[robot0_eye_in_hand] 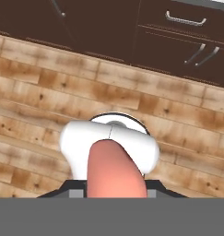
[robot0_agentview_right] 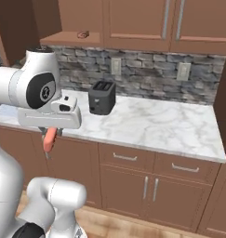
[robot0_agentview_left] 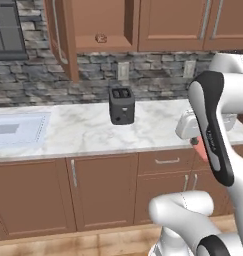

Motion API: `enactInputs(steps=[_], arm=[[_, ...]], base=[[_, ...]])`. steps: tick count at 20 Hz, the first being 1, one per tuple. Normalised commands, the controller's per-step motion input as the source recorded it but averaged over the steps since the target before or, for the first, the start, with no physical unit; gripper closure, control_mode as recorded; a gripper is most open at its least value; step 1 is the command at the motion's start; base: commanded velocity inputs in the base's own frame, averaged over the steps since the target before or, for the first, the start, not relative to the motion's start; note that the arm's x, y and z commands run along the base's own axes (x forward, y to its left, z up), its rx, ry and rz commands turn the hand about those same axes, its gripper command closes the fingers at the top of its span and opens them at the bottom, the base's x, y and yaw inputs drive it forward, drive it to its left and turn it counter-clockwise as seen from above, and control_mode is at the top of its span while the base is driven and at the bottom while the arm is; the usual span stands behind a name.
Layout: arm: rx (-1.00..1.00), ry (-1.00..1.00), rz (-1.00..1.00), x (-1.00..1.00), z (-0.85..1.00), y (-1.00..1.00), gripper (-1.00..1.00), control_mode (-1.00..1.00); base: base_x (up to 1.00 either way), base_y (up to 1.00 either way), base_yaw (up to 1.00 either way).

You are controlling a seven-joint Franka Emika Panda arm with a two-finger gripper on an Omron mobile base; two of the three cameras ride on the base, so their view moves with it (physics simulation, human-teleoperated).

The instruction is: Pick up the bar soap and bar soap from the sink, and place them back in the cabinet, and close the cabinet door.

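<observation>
carrying the orange bar soap (robot0_agentview_right: 49, 138) clamped in the gripper (robot0_agentview_right: 50, 135), the arm hangs in front of the marble surface (robot0_agentview_left: 93, 130). next, lift it well above the toaster (robot0_agentview_left: 122, 105) and aim for the open cabinet (robot0_agentview_left: 100, 25) shelf beside the tan bar soap (robot0_agentview_left: 100, 38), keeping wide of the cabinet door (robot0_agentview_left: 60, 35).

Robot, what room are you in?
Most likely a kitchen. There is a sink set in a marble counter, a black toaster against a stone wall, and brown cabinets above and below.
</observation>
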Motion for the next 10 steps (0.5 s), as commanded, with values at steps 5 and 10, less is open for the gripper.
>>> enactInputs(steps=[5, 10], arm=[[0.0, 0.0, 0.0, 0.0, 0.0, 0.0, 1.0, 1.0], [0.0, 0.0, 0.0, 0.0, 0.0, 0.0, 1.0, 1.0]], base=[[0.44, -0.14, 0.13], [0.69, 0.0, 0.15]])
